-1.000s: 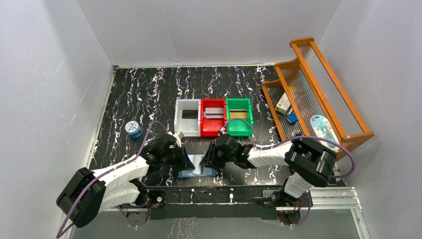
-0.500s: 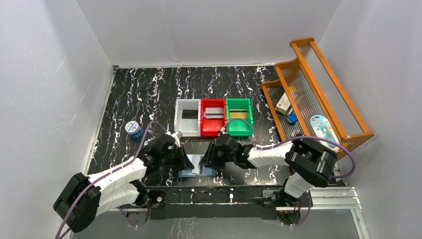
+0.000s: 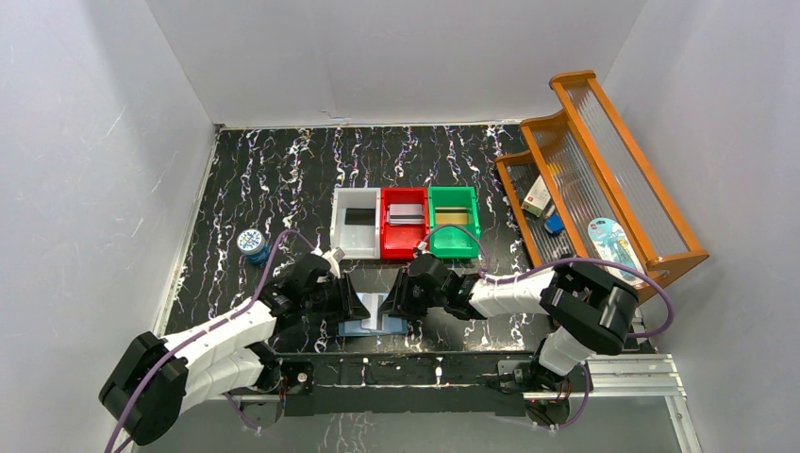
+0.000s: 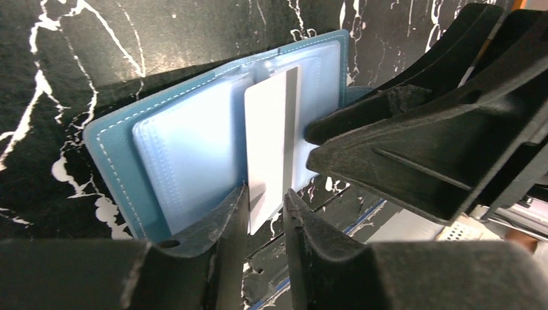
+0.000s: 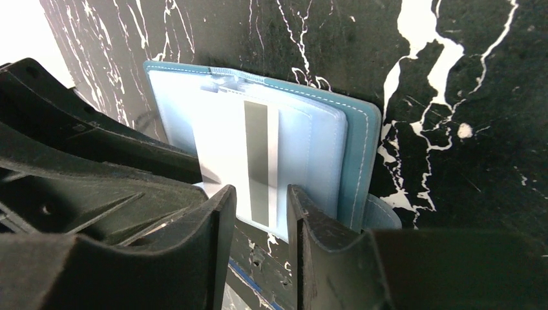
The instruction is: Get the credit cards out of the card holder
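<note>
Card holder [image 4: 161, 148] lies open at the near edge of the tabletop [image 3: 283, 170]. The left jaws sit narrowly apart around the end of the pale card [image 4: 268, 129], while the right jaws, half open, straddle the other side. I'd pinch squarely, then slide it straight out.

At lower centre the left end effector [image 3: 355, 306] and right end effector [image 3: 394, 304] crowd the open blue bifold card holder [image 3: 368, 327], with a narrow gap between them. White, red and green plastic bins [image 3: 401, 248] wall the space just above. The black marbled tabletop [image 3: 283, 170] at upper left is free.
</note>
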Robot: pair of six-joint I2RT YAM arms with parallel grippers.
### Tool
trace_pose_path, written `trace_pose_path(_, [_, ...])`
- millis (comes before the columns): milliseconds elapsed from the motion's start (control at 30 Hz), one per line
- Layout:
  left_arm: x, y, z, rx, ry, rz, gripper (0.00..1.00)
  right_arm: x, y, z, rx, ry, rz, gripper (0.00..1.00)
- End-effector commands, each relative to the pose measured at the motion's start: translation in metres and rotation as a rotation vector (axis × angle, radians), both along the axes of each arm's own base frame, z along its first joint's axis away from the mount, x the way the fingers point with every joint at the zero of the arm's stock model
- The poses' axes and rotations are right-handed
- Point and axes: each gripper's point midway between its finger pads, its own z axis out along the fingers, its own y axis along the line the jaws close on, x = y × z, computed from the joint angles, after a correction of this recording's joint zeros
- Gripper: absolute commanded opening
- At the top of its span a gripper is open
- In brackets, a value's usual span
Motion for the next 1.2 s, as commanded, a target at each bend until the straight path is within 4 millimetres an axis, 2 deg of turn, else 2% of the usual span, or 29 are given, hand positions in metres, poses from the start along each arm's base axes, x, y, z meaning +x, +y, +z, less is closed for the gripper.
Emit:
trace_pose_path(0, [-0.001, -0.011, 0.008, -0.066, 0.007, -0.022, 0.27, -0.015, -0.037, -0.046, -0.195, 0.049, 0.009, 0.42])
trace_pose_path(200, [-0.004, -0.014, -0.001, -0.086, 0.052, -0.004, 0.28, -0.015, -0.037, -0.05, -0.201, 0.055, 0.006, 0.39])
trace_pose_path(433, [-0.008, -0.012, -0.01, -0.094, 0.061, 0.012, 0.23, -0.019, -0.034, -0.052, -0.176, 0.067, 0.021, 0.33])
trace_pose_path(467, [-0.008, -0.012, -0.01, -0.096, 0.06, 0.013, 0.21, -0.019, -0.033, -0.052, -0.173, 0.069, 0.025, 0.33])
trace_pose_path(600, [-0.007, -0.013, -0.007, -0.102, 0.051, 0.007, 0.0, -0.019, -0.034, -0.053, -0.181, 0.069, 0.021, 0.32])
trace_pose_path(800, [-0.005, -0.007, -0.006, -0.073, 0.033, 0.02, 0.0, -0.017, -0.041, -0.055, -0.207, 0.06, -0.001, 0.33])
trace_pose_path(1000, [-0.005, 0.008, -0.006, 0.018, 0.014, 0.037, 0.0, -0.008, -0.047, -0.053, -0.262, 0.018, -0.001, 0.35])
trace_pose_path(1167, [0.0, 0.013, 0.008, 0.037, -0.022, 0.054, 0.0, -0.002, -0.041, -0.039, -0.293, -0.026, 0.051, 0.36])
